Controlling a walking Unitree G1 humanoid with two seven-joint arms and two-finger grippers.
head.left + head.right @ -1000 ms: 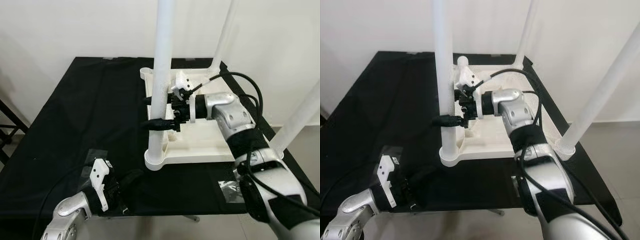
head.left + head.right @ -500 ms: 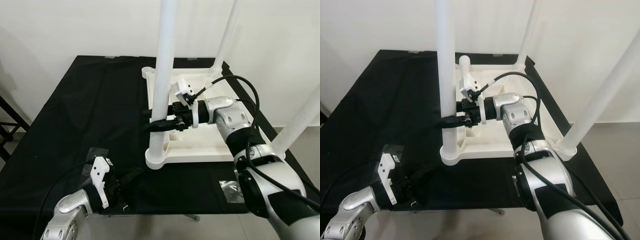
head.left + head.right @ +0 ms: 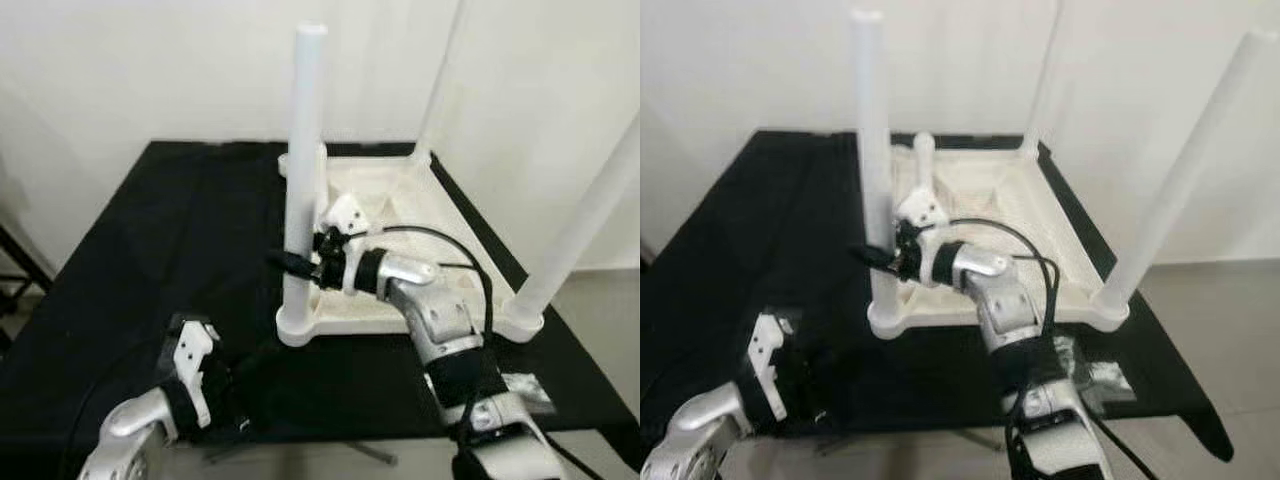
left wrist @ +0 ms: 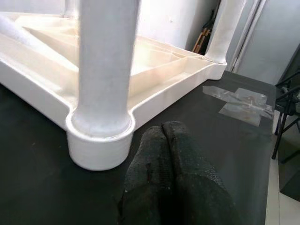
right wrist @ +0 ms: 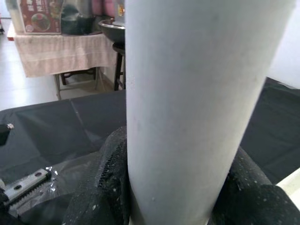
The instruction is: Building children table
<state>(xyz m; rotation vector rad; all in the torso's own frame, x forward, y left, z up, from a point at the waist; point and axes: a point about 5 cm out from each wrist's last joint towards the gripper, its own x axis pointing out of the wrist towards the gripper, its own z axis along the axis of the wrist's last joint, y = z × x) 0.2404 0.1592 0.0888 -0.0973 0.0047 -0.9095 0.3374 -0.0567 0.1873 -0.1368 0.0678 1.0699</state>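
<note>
Right gripper (image 3: pixel 296 264) stayed clamped on the near-left leg (image 3: pixel 303 150), now lower on it; left gripper (image 4: pixel 165 140) hovered shut above the cloth (image 3: pixel 150 250), unmoved.

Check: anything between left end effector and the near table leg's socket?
Nothing: bare black cloth separates left end effector from socket, left wrist view.

My silver right arm reached up the middle of the frame, bent at the elbow, its black two-fingered right gripper (image 3: pixel 296 265) closed around the white table leg (image 3: pixel 302 180). My silver left arm sat in the lower left, its black left gripper (image 4: pixel 164 140) with fingers pressed together.
</note>
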